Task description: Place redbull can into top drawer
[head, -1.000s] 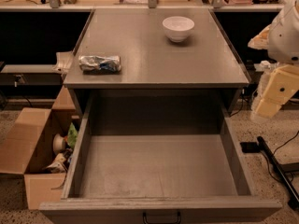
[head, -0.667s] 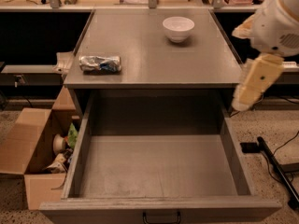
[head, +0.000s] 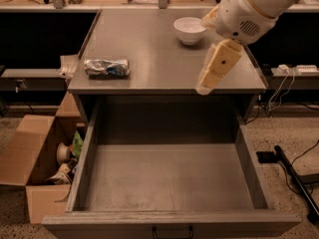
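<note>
Grey tabletop (head: 149,49) now has the tool (head: 204,86) over its front-right edge, swung leftward, grip state unclear.

White rounded arm (head: 251,4), vent grille (head: 250,28); cream claw (head: 205,85) above countertop (head: 149,49) edge.

The arm (head: 249,9) is running out past the top edge and is covering the table's (head: 149,49) rear right corner; it is overlapping the white bowl's (head: 188,29) right rim. The tool (head: 203,87) is hanging over the table's front edge, near the front right corner. The bottom edge is cutting off the top drawer's (head: 169,183) front panel and its dark handle (head: 172,231). The redbull can (head: 106,67), near the left edge, is showing no readable print. The cardboard box (head: 35,153) is holding things too small to name.
</note>
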You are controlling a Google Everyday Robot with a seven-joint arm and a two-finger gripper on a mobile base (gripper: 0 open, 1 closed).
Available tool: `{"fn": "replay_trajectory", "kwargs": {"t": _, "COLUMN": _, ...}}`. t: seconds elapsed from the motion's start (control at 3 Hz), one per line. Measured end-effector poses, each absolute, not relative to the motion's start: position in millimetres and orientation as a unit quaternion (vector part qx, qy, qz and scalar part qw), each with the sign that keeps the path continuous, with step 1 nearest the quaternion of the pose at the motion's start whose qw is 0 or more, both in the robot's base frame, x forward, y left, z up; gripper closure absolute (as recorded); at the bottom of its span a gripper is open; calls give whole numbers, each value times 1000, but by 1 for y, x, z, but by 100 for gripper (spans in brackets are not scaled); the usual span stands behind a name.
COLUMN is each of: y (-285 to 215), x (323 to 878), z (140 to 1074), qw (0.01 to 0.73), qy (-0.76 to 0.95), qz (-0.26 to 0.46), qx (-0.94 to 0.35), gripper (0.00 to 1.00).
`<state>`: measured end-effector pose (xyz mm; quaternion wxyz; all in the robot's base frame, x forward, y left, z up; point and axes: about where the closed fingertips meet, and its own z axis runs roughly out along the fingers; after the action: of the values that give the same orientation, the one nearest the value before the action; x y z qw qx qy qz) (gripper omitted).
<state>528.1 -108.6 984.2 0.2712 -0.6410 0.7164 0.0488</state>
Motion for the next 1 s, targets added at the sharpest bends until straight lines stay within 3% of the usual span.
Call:
{"fn": "replay_trajectory", "kwargs": {"t": 0.67, "y": -7, "x": 575, "z": 958, "qw": 295, "qy": 680, "qz": 223, "qx": -633, "gripper": 0}}
{"fn": "replay_trajectory", "kwargs": {"t": 1.0, "y": -7, "x": 576, "z": 957, "qw": 295, "qy": 680, "qz": 224, "qx": -633, "gripper": 0}}
